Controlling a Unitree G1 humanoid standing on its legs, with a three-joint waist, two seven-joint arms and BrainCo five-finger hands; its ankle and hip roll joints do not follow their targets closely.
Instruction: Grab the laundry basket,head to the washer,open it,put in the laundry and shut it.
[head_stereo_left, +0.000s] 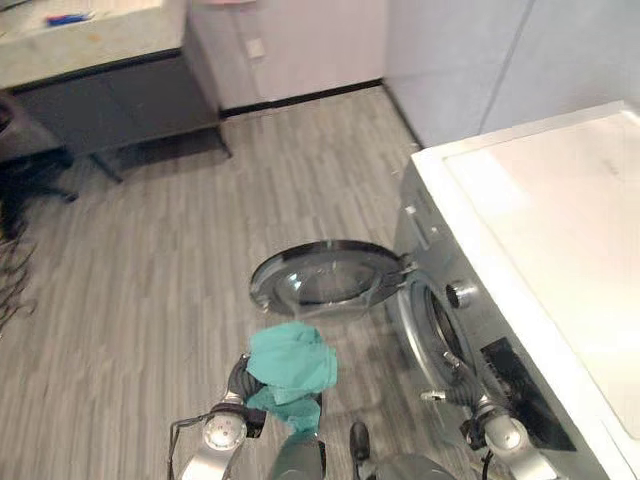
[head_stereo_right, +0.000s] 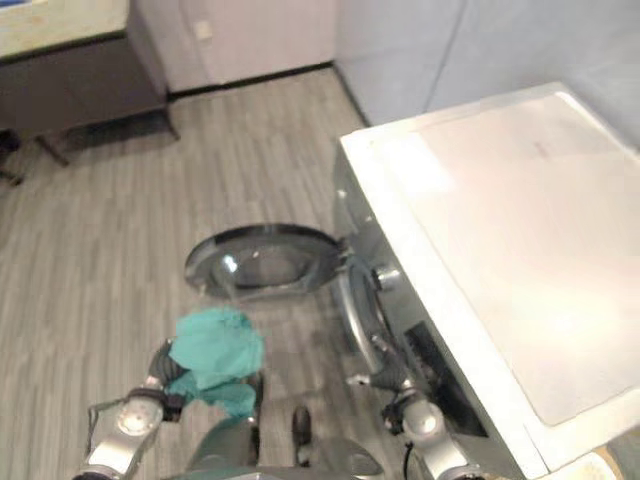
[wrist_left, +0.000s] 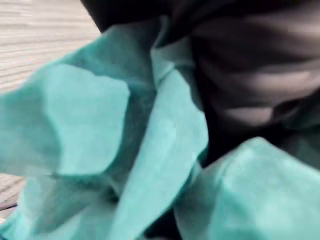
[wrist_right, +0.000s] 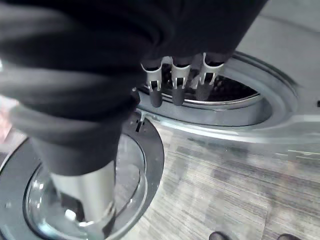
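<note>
one teal cloth (head_stereo_left: 292, 362) is bunched in the left hand (head_stereo_left: 240, 378), low centre of frame, short of the open washer (head_stereo_left: 440, 335). right hand (wrist_right: 175, 80), fingers relaxed, holds nothing. risks noted: trailing cloth could be snagged on the door (head_stereo_left: 325, 275) or dropped.

Grey plank floor (head_stereo_left: 150, 290) carried the washer (head_stereo_left: 520, 300), door (head_stereo_left: 325, 275) swung open, and a dark cabinet (head_stereo_left: 110, 95) near the wall.

Matt teal cloth (head_stereo_left: 291, 365); glossy glass-and-metal washer door (head_stereo_left: 325, 278).
</note>
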